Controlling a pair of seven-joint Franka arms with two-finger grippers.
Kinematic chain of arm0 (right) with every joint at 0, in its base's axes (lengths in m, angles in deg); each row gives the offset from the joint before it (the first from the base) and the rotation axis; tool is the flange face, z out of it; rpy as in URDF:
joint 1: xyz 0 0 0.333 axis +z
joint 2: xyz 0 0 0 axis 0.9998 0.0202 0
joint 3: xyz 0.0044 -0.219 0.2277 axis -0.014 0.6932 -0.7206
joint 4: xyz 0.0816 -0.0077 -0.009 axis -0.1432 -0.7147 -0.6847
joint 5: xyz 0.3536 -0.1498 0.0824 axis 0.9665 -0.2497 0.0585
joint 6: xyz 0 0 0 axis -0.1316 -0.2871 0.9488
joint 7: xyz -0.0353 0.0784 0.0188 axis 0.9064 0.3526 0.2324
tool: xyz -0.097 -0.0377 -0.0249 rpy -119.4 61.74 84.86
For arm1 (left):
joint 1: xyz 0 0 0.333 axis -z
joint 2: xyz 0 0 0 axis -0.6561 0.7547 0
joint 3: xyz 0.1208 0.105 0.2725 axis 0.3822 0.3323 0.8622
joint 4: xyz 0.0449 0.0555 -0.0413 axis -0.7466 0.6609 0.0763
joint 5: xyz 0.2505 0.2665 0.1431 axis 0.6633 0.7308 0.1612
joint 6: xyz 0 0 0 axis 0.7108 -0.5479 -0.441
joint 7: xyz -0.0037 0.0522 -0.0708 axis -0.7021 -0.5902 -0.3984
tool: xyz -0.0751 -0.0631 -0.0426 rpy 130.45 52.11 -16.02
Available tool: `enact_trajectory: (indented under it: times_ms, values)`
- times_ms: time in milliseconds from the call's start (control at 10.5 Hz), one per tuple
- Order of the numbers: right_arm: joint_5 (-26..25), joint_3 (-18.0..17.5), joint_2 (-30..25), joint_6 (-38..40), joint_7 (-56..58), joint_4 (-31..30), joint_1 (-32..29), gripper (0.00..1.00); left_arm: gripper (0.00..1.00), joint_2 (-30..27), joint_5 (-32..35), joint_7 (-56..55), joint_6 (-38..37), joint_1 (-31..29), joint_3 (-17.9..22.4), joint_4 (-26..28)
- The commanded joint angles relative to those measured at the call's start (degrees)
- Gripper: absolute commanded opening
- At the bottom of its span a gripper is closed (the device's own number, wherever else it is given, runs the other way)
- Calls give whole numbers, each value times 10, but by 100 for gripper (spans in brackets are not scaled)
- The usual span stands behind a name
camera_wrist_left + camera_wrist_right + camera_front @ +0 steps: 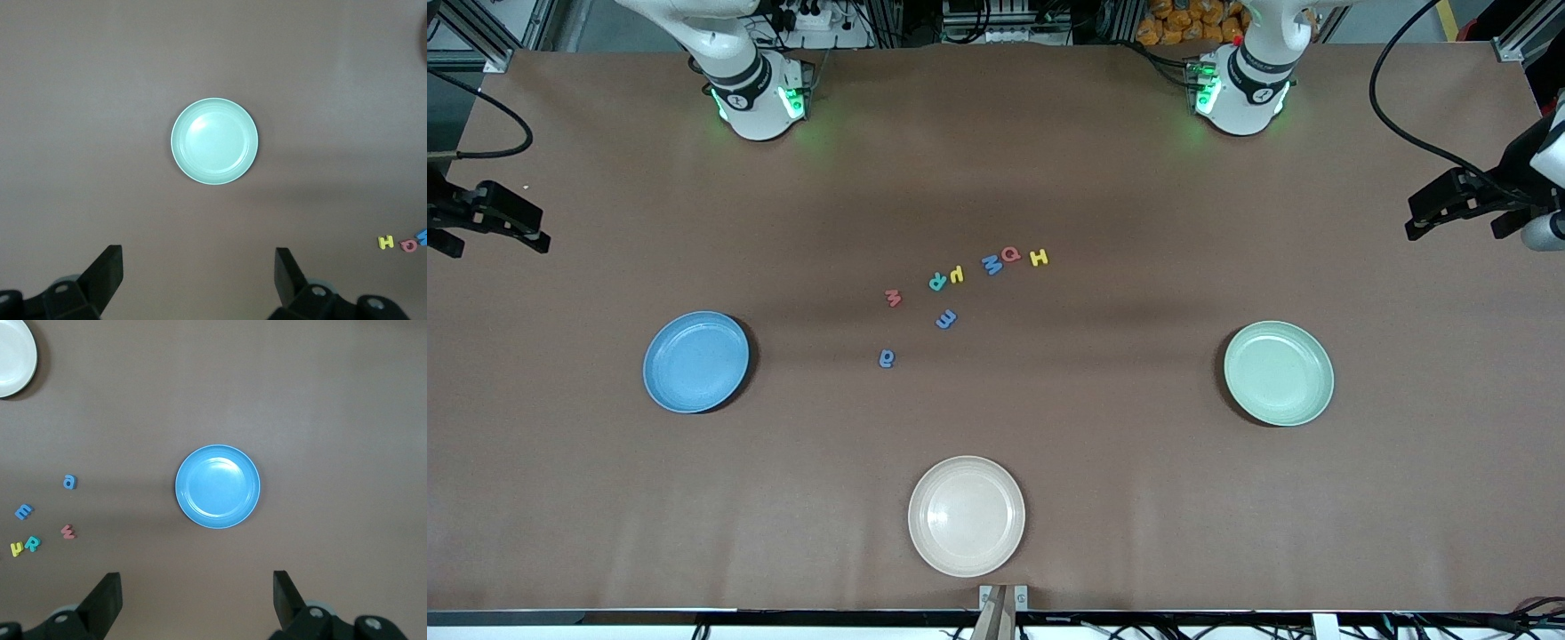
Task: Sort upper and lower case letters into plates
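Brown table; letters read H, Q, M; left tool, right tool spread apart.

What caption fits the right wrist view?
Open right gripper above the empty blue plate, letters scattered beside it.

White, rounded arm bases, ringed with black bands and glowing green lights. Black cables trailing from each. Matte black pincer fingers, wedge-shaped, on black housings with small silver screws.
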Motion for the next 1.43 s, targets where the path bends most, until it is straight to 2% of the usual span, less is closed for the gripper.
enact_trajectory:
  times_ms: [0,382,955,1146,1336]
  values:
    - [3,0,-5,9,-4,4,2,100,100,-3,-9,14,5,-2,1,3]
    - [3,0,-5,9,-4,4,2,100,100,7,-9,-5,6,5,-6,3]
    - [1,-5,2,3,-5,3,21,100,100,25,-8,-23,9,20,-67,3]
    - [2,-5,11,3,-5,1,38,100,100,44,-8,-52,30,46,-82,3]
    - [1,-4,19,7,-5,-1,51,100,100,78,-12,-139,56,95,-83,3]
